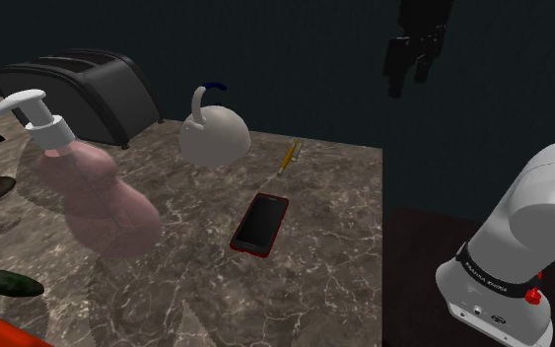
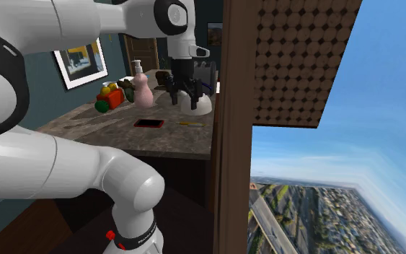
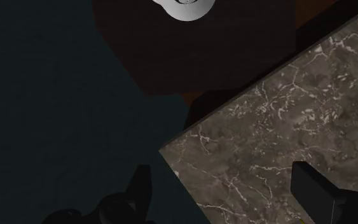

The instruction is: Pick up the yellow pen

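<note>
The yellow pen (image 1: 288, 158) lies on the marble counter (image 1: 314, 266) near its far edge, between the white kettle (image 1: 214, 133) and the counter's right side. In the second exterior view the pen (image 2: 188, 122) is a thin yellow streak beside the red phone (image 2: 149, 123). My black gripper (image 1: 408, 84) hangs high in the air, above and to the right of the pen, out past the counter's right edge. It is open and holds nothing. In the wrist view the gripper (image 3: 222, 170) looks down on the counter's corner (image 3: 285, 127), its fingers wide apart.
A red-edged phone (image 1: 259, 223) lies in front of the pen. A pink soap dispenser (image 1: 88, 187) and a black toaster (image 1: 83, 94) stand at the left. The arm's base (image 1: 512, 266) sits at the lower right, beyond the counter edge.
</note>
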Action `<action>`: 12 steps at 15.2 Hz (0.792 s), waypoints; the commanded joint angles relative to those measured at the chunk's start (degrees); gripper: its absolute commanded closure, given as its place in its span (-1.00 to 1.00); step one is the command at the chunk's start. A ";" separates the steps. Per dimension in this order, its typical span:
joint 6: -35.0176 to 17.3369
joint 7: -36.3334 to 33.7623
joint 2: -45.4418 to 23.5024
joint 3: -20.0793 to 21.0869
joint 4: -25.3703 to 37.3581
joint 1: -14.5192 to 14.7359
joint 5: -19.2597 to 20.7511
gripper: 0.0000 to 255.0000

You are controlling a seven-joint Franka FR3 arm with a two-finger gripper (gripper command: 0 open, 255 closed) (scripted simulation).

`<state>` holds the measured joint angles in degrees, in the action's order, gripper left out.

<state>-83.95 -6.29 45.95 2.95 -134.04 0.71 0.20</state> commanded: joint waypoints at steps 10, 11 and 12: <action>-15.14 -27.66 -9.13 11.92 -3.10 -4.77 -8.86 -1.00; -16.93 -30.64 -10.68 13.21 -2.92 -5.42 -9.46 -1.00; -18.71 -33.64 -12.32 14.46 -2.65 -6.08 -9.94 -1.00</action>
<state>-100.31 -36.56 35.38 16.05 -136.60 -4.67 -9.13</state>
